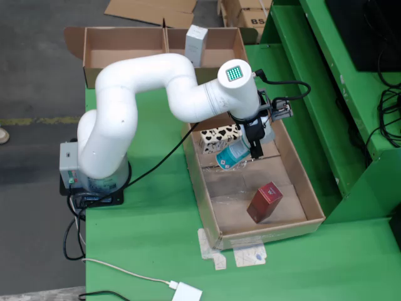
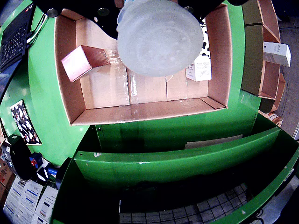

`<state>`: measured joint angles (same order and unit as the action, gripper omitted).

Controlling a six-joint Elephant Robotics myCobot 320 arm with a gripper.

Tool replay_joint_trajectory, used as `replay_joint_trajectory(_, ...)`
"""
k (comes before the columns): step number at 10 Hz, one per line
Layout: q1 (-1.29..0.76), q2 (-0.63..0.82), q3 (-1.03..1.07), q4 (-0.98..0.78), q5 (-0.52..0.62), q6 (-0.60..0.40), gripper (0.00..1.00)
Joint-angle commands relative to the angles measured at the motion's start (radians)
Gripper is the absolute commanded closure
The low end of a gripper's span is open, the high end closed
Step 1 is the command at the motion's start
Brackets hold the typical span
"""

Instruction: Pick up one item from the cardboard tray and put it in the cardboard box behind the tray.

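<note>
Blue-and-white spray can hangs in the closed gripper (image 1: 253, 149), just above the cardboard tray (image 1: 301, 188) in the fixed view; the cardboard box (image 1: 125, 47) lies well behind. I would lift straight up first, so it clears the tray wall. The wrist view shows the can's (image 2: 159, 37) round cap, directly under the fingers.

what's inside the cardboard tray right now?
Cardboard tray holds a dark red box, a cow-print carton and a blue-and-white spray can in the gripper. Floor around them is visible.
</note>
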<state>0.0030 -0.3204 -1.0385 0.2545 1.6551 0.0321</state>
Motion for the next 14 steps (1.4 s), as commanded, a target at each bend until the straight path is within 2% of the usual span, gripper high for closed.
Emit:
replay_joint_trajectory(1,-0.013,-0.075,0.724,-0.479,0.019,-0.024,1.0)
replay_joint_trajectory(3,-0.027,-0.048,0.764,-0.511,0.036,-0.039,1.0)
replay_joint_trajectory(4,-0.034,0.049,0.637,-0.458,0.044,-0.042,1.0)
replay_joint_trajectory(7,-0.042,0.059,0.669,-0.482,0.056,-0.046,1.0)
replay_joint_trajectory(8,-0.041,-0.069,0.908,-0.605,0.058,-0.055,1.0)
replay_joint_trajectory(9,-0.035,-0.131,1.038,-0.652,0.056,-0.058,1.0)
replay_joint_trajectory(12,-0.009,-0.126,1.038,-0.614,0.046,-0.072,1.0)
replay_joint_trajectory(14,0.105,-0.076,1.038,-0.707,0.012,-0.08,1.0)
